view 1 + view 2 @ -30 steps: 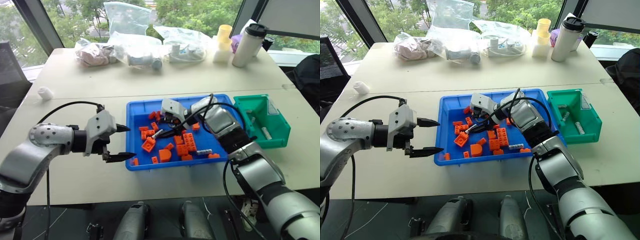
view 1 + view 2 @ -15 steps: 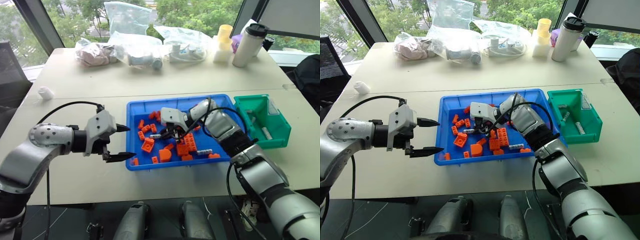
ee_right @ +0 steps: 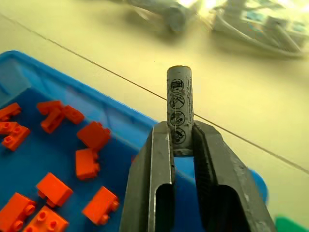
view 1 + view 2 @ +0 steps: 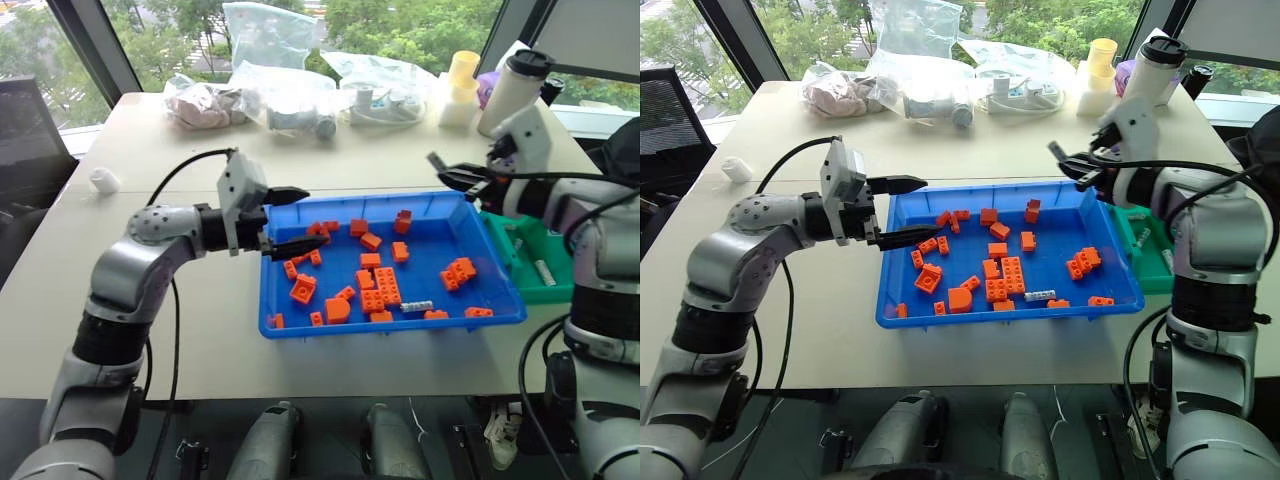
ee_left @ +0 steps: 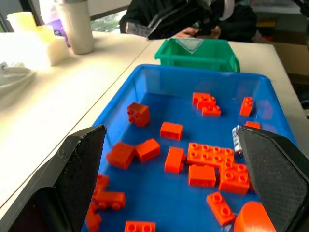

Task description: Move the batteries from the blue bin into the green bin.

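Since the right tool (image 3: 182,145) clamps its battery (image 3: 179,108) only at the lower end, most of it poking past the tips, a quick swing toward the green bin (image 4: 532,262) could prob. flick it out. Left tool (image 4: 296,216) gapes empty over the blue bin (image 4: 395,322) rim; another battery (image 4: 417,306) lies inside.

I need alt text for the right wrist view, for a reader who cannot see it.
The right pincer is shut on a grey battery that stands up between its two dark fingers. Below lies the blue bin with orange toy bricks scattered inside.
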`<state>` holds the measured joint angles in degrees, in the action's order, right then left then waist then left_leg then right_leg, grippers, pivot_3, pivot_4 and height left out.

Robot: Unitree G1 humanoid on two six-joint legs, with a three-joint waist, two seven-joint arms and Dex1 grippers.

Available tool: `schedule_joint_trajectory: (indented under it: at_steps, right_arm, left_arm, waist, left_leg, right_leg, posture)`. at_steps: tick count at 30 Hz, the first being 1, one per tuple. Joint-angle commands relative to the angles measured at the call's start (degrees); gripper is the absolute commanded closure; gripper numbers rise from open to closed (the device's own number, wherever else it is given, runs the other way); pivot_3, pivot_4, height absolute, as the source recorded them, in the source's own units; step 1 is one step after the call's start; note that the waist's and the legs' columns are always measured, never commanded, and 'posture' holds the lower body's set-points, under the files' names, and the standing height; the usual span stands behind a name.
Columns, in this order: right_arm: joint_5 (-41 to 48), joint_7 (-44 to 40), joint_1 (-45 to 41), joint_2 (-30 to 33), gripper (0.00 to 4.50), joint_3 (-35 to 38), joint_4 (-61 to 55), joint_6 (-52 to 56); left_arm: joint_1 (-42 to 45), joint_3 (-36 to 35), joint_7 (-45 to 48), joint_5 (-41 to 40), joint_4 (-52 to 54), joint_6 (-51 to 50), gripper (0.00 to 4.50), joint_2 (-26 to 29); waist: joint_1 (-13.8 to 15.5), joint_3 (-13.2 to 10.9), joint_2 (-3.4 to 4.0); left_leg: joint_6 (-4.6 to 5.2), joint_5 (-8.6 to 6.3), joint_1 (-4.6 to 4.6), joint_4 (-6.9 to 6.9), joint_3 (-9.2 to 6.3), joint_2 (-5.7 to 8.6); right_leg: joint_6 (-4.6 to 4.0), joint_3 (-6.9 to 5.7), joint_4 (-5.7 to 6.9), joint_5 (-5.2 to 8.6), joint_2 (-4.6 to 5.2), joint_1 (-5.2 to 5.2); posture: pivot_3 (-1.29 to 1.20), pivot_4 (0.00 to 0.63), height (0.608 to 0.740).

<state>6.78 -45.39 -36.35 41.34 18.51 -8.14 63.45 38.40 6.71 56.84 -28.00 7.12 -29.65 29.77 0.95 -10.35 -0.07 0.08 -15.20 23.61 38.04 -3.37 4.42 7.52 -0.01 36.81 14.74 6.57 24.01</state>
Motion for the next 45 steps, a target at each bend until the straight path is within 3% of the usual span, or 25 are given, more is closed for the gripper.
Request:
schedule_joint_trajectory:
  at_steps: [1,8,16,17,20,26,30,38,45]
  right_arm:
    - [-1.55,5.08,5.46,4.74,4.48,6.31,-4.21,4.18]
    - [0.74,9.76,8.91,5.12,4.48,7.8,-3.85,5.31]
    - [2.89,11.72,8.19,6.5,0.4,6.15,-0.91,3.14]
    - [2.76,11.77,8.08,7.26,0.06,5.56,-0.55,2.03]
    - [4.86,8.88,5.76,8.77,0.06,3.59,-1.17,-3.12]
    - [13.9,-12.89,7.25,15.57,0.06,-8.5,-7.54,-12.8]
    - [12.95,-23.42,6.6,19.36,0.06,-19.34,-6.18,-19.78]
    - [4.12,-31.2,0.18,16.05,0.06,-35.43,3.14,-31.92]
    - [-0.42,-32.37,-1.75,11.66,0.06,-39.18,10.23,-37.25]
  left_arm:
    - [3.22,2.69,3.57,2.3,-3.98,4.68,0.0,-1.79]
    - [4.51,4.01,6.88,4.61,-7.98,7.82,0.0,-2.84]
    - [3.67,3.55,7.37,5.4,-6.96,7.62,0.0,-2.24]
    - [3.45,3.33,7.19,5.45,-6.66,7.48,0.0,-1.95]
    - [3.0,2.39,7.29,4.98,-5.34,6.52,0.0,-0.56]
    - [-0.17,3.73,12.27,4.67,1.33,3.85,0.0,7.08]
    - [-2.96,5.76,15.04,8.13,4.92,5.5,0.0,13.11]
    - [-6.76,4.57,12.27,8.4,11.42,2.67,0.0,15.12]
    - [-7.75,3.68,9.76,7.72,13.48,0.06,0.0,15.22]
  waist:
    - [-0.14,0.0,0.0]
    - [-2.13,0.03,0.06]
    - [-1.27,0.03,0.06]
    - [-1.3,0.02,0.06]
    - [-1.56,0.02,0.07]
    - [-1.98,0.02,0.07]
    - [-1.5,-0.01,0.03]
    - [-1.66,-0.02,0.01]
    - [-1.57,-0.02,0.01]
  left_leg:
    - [0.01,-0.01,0.0,0.01,0.01,0.0]
    - [0.25,-0.13,-0.21,-0.01,0.23,-0.12]
    - [0.16,-0.08,-0.13,0.08,0.21,-0.03]
    - [0.16,-0.08,-0.13,0.08,0.21,-0.02]
    - [0.15,-0.07,-0.13,0.07,0.21,-0.03]
    - [0.18,-0.09,-0.14,0.01,0.18,-0.17]
    - [0.31,-0.17,-0.13,0.07,0.18,-0.14]
    - [0.42,-0.24,-0.12,0.1,0.15,-0.11]
    - [0.15,-0.08,-0.11,0.1,0.15,-0.1]
  right_leg:
    - [0.0,0.0,-0.01,0.0,0.01,-0.01]
    - [0.0,0.08,0.31,0.0,-0.06,0.2]
    - [0.0,0.07,0.28,0.0,0.03,0.19]
    - [0.0,0.07,0.28,0.0,0.03,0.19]
    - [0.0,0.07,0.28,0.0,0.02,0.21]
    - [0.0,0.06,0.28,0.0,-0.13,0.27]
    - [0.0,0.04,0.2,0.0,-0.11,0.18]
    - [-0.01,0.03,0.18,0.01,-0.06,0.18]
    - [-0.01,0.03,0.21,0.01,-0.07,0.21]
  posture:
    - [0.0,0.15,0.74]
    - [0.0,0.15,0.74]
    - [0.0,0.15,0.74]
    - [0.0,0.15,0.74]
    - [0.0,0.15,0.74]
    - [0.0,0.15,0.74]
    - [0.0,0.15,0.74]
    - [0.0,0.15,0.74]
    - [0.0,0.15,0.74]
